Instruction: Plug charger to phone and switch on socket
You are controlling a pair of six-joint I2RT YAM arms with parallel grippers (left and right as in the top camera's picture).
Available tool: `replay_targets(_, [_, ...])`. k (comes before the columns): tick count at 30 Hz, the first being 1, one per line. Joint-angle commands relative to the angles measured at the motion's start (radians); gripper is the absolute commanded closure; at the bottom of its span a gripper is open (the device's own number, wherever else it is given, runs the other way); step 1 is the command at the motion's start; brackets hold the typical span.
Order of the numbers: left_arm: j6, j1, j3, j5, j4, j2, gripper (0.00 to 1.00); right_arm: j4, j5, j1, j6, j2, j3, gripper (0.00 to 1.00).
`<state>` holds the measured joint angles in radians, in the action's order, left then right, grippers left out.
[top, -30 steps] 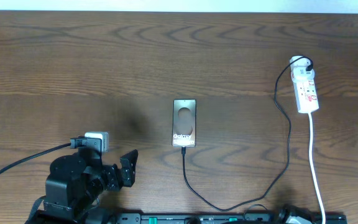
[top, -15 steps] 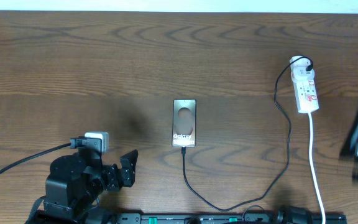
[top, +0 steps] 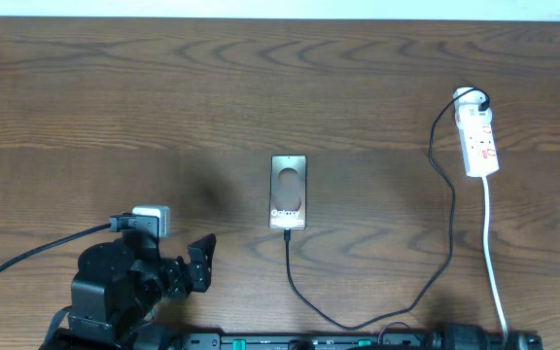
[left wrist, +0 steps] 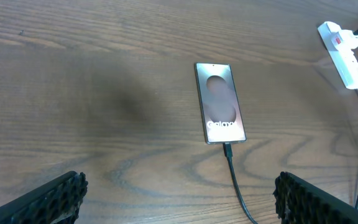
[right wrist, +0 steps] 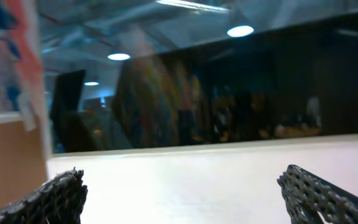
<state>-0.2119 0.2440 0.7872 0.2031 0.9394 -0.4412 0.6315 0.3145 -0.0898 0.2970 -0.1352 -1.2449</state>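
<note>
The bronze-brown flat smartphone (top: 289, 192) lies at the middle of the dark wooden surface (top: 163, 97). The thin black charger cable (top: 289, 261) meets its near edge and loops right to the white power strip (top: 478, 141). The left end effector (left wrist: 180, 186) is released, apart from the smartphone. The right end effector (right wrist: 182, 186) is released, empty, and aimed away from the surface.

The brown wooden table (top: 163, 87) carries the phone (top: 289, 192) lying flat, the charger (top: 451, 224) touching the phone's near end and looping rightward, and, well right of the phone, the white socket (top: 479, 141) with its cord (top: 494, 262).
</note>
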Motion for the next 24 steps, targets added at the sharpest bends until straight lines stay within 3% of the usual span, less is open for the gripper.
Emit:
replay_targets(1, [0.009, -0.003, 0.000, -0.010, 0.003, 0.004, 0.02, -0.002, 0.005, 0.018, -0.081, 0.082, 0.000, 0.01])
replay_targets(6, [0.009, -0.003, 0.000, -0.010, 0.003, 0.004, 0.02, 0.080, -0.032, 0.019, -0.123, 0.126, -0.065, 0.01])
replay_targets(24, [0.009, -0.003, 0.000, -0.010, 0.003, 0.004, 0.02, 0.076, -0.198, -0.055, -0.119, 0.127, -0.088, 0.01])
